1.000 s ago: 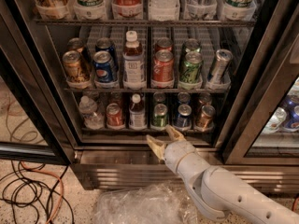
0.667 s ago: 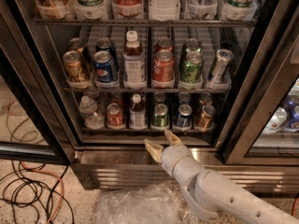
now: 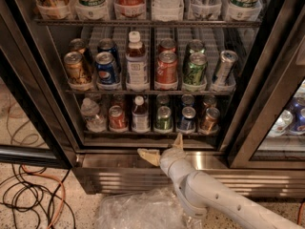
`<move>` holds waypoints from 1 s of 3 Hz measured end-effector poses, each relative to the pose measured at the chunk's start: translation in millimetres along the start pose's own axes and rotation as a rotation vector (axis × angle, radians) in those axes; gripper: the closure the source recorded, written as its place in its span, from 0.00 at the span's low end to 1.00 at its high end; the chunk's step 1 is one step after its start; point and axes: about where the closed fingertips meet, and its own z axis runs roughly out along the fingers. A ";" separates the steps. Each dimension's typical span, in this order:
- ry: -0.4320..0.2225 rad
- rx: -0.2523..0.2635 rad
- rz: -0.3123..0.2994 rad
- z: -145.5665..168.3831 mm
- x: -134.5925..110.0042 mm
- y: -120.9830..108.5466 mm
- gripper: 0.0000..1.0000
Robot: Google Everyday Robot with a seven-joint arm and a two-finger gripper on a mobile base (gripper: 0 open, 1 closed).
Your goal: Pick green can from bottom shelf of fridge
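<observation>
"One green can stands on the bottom shelf of the fridge. It is in the middle lane, between a small white-capped bottle on its left and a blue can on its right."

"Which way does it point?"

"Upright: its long axis is vertical, with the silver top up and tipped a little toward the camera. I cannot read its label."

"And your jaws?"

"Spread wide, gripping nothing. They hang below the shelf, in front of the steel sill at the fridge's foot, apart from the can. One finger points up at the front rail, just right of the can. The other finger points left."

"What can't you see?"

"The can's foot sits behind the rail and a clear holder. Behind it another can shows only its top. My arm runs off the lower right edge. The bottles on the uppermost rack are cut by the top edge."
</observation>
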 end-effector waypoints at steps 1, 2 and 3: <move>0.000 0.003 0.004 1.7 2.6 0.0 0.21; -0.033 -0.003 0.000 10.9 -5.1 0.9 0.31; -0.085 -0.015 -0.015 31.1 -18.6 1.0 0.18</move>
